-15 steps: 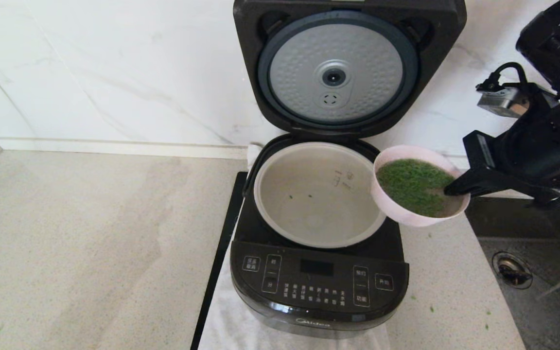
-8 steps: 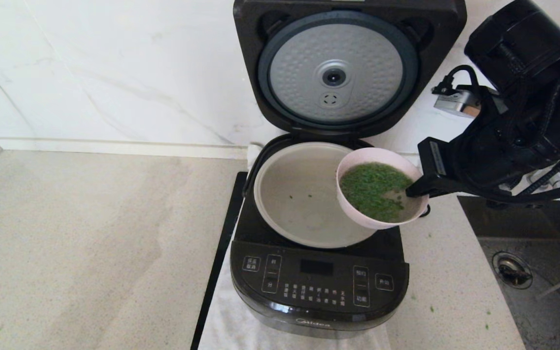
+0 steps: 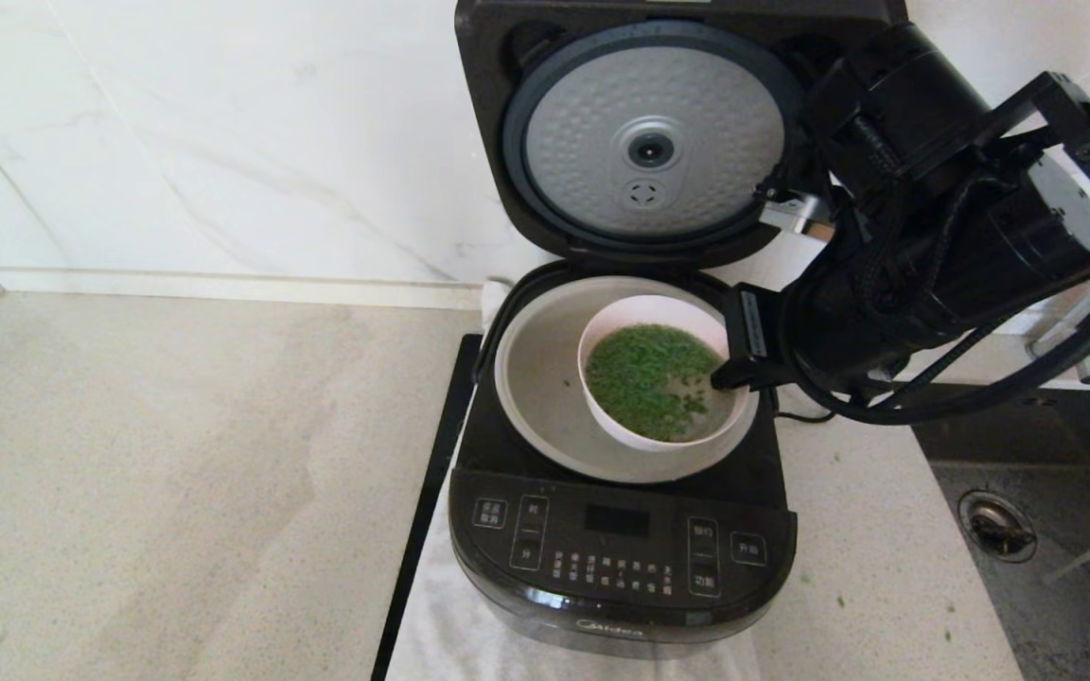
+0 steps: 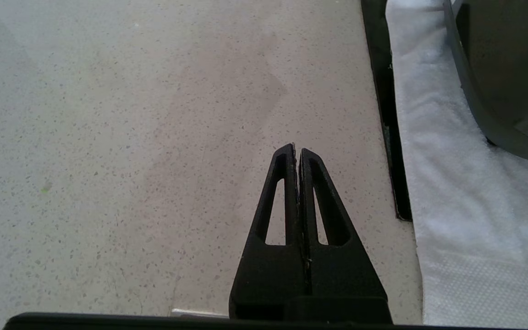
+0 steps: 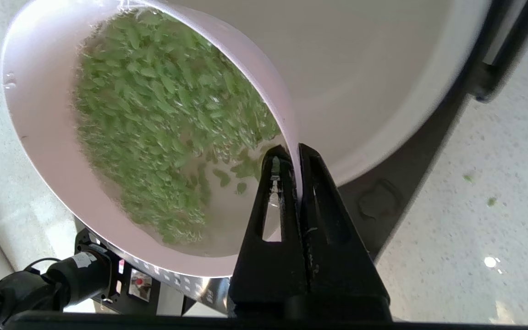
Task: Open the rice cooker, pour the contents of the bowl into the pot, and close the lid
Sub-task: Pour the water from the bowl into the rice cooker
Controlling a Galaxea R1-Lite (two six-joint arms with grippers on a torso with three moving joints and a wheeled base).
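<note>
Head view, one right gripper (image 3: 727, 376) clamping one bowl (image 3: 602, 416) of greens (image 3: 644, 378) over one pot (image 3: 536, 397), left gripper (image 4: 297, 151) closed.

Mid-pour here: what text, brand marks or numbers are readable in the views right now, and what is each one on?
"Midea": brand mark on the lower front edge of the rice cooker.
White Chinese labels on the button panel: too small to read.
Small display: dark, nothing showing.
Level marks on the pot: hidden behind the bowl that the right gripper holds over it.
Left wrist view: no text.
</note>
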